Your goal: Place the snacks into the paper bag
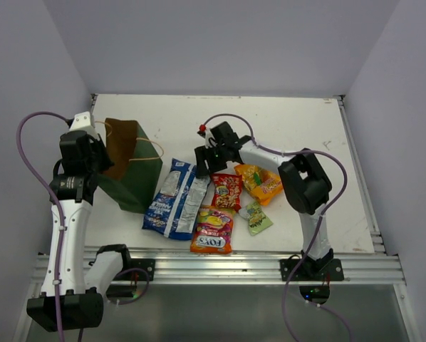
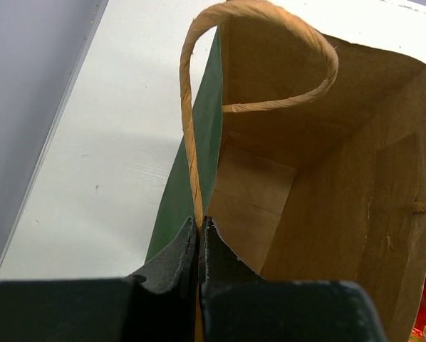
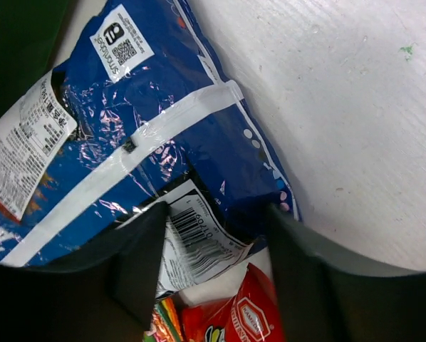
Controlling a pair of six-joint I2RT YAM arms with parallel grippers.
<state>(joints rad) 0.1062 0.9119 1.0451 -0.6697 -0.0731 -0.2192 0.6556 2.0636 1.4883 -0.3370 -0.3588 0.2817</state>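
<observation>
The dark green paper bag (image 1: 138, 169) stands at the left, its brown inside (image 2: 305, 178) open to the left wrist view. My left gripper (image 1: 101, 165) (image 2: 199, 222) is shut on the bag's near rim at the foot of a tan handle (image 2: 191, 142). The snacks lie on the table: the long blue-and-white bag (image 1: 176, 199) (image 3: 149, 135), a red packet (image 1: 227, 190) (image 3: 234, 317), an orange one (image 1: 259, 182), the orange-pink FOX'S one (image 1: 213, 229) and a small light-green one (image 1: 256, 217). My right gripper (image 1: 206, 167) (image 3: 213, 235) is open, just above the blue bag's far end, holding nothing.
The white table (image 1: 291, 128) has a raised rim at the right and back, and grey walls stand close on three sides. An aluminium rail (image 1: 220, 267) runs along the near edge. The bag's second handle (image 1: 152, 153) loops out toward the snacks.
</observation>
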